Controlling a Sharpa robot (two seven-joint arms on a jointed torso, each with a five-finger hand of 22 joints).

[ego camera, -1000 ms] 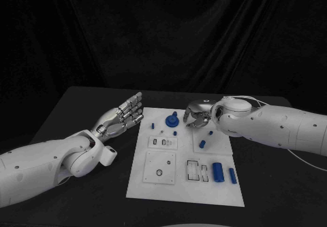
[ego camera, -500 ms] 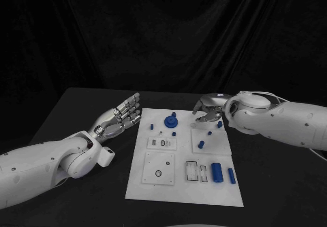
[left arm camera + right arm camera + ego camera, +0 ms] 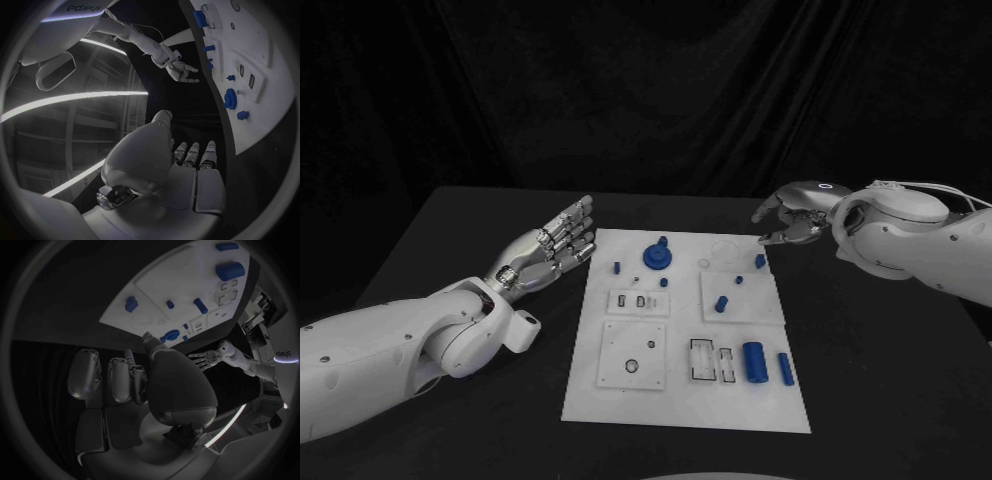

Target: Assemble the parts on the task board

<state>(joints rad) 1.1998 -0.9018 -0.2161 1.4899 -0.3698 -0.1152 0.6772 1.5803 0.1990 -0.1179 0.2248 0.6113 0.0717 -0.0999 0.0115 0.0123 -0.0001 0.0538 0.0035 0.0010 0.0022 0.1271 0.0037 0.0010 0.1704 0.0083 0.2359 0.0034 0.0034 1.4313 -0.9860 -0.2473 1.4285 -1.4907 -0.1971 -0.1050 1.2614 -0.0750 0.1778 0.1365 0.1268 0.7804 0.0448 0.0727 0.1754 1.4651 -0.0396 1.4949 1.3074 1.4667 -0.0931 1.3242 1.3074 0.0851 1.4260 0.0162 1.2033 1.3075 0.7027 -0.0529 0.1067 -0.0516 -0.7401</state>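
Nearest the lower edge of the head view, two blue cylinders (image 3: 759, 362) are seen lying loose on the task board (image 3: 687, 408), beside an outlined slot block (image 3: 713, 359) that appears unfilled. Toward the middle of the frame, a small blue peg (image 3: 723, 304) is seen standing on a raised square, with another piece (image 3: 662, 282) near it. Farther up, a round blue part (image 3: 655, 258) is seen standing on the board. Several parts being loose, the assembly is judged to be mostly undone.

At the left of the frame, beside the board's upper left corner, the left hand (image 3: 550, 250) is held over the surface with fingers extended and apart, nothing in them. At the upper right, just off the board's far corner, the right hand (image 3: 790, 212) is held with fingers loosely curled and nothing visibly gripped.
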